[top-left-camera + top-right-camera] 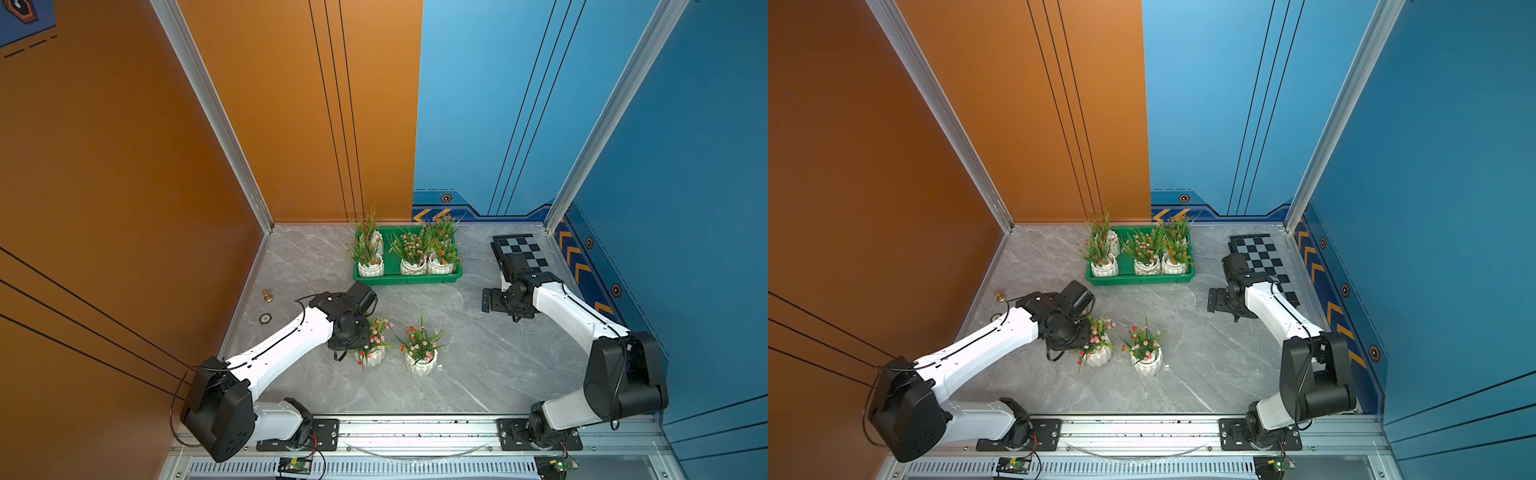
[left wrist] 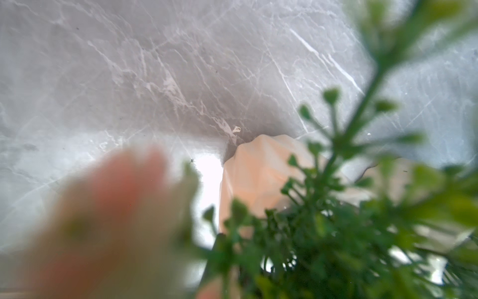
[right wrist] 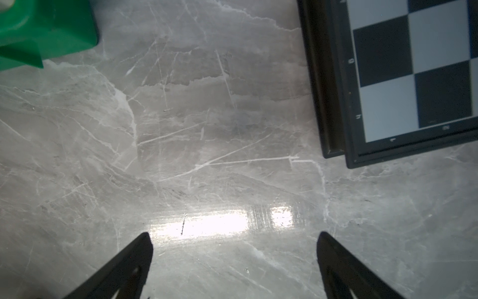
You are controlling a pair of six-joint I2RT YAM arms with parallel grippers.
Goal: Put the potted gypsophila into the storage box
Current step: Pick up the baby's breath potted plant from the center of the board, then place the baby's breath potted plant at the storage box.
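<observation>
Left end effector (image 1: 358, 341), jaws closed, sits among the sprigs of one potted gypsophila (image 1: 372, 356) on the worktop (image 1: 478, 374); whether it grips them cannot be told. A second pot (image 1: 420, 365) stands just to its right, five more pots (image 1: 413, 266) sit in the storage box (image 1: 407, 279) ahead of it. Right end effector (image 3: 234, 239) hangs wide open over the worktop, storage box and chequered board (image 3: 413, 64) ahead on either side
</observation>
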